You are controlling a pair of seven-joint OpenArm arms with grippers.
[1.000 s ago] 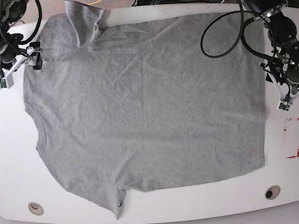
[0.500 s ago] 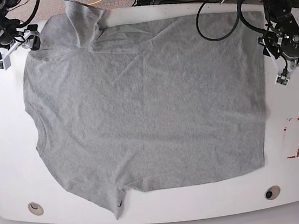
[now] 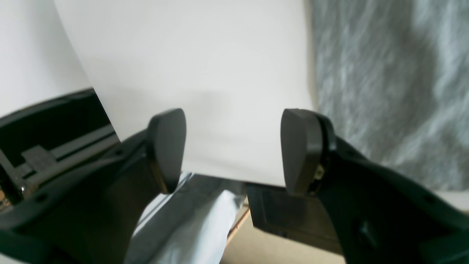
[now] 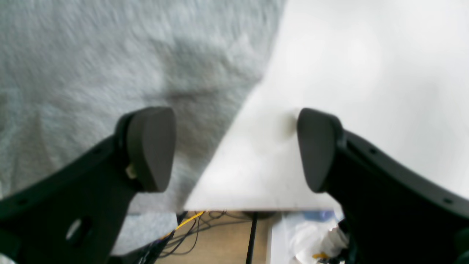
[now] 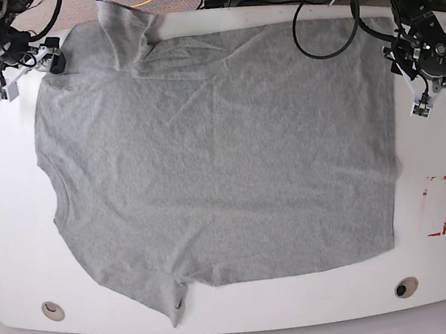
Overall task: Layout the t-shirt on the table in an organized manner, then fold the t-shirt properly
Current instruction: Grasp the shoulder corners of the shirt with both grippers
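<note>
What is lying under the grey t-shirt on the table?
Around the t-shirt only the white table shows, so the shirt rests on it. The tabletop beneath the cloth is covered; whether anything else lies there cannot be seen.

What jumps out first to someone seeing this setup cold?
A big grey t-shirt spread nearly flat across most of the white table, collar toward the base view's left, one sleeve folded over at the far edge and the other bunched at the near edge. The left gripper and right gripper hang at opposite far corners, jaws apart and holding nothing. A red tape outline marks the table's bare right side.
</note>
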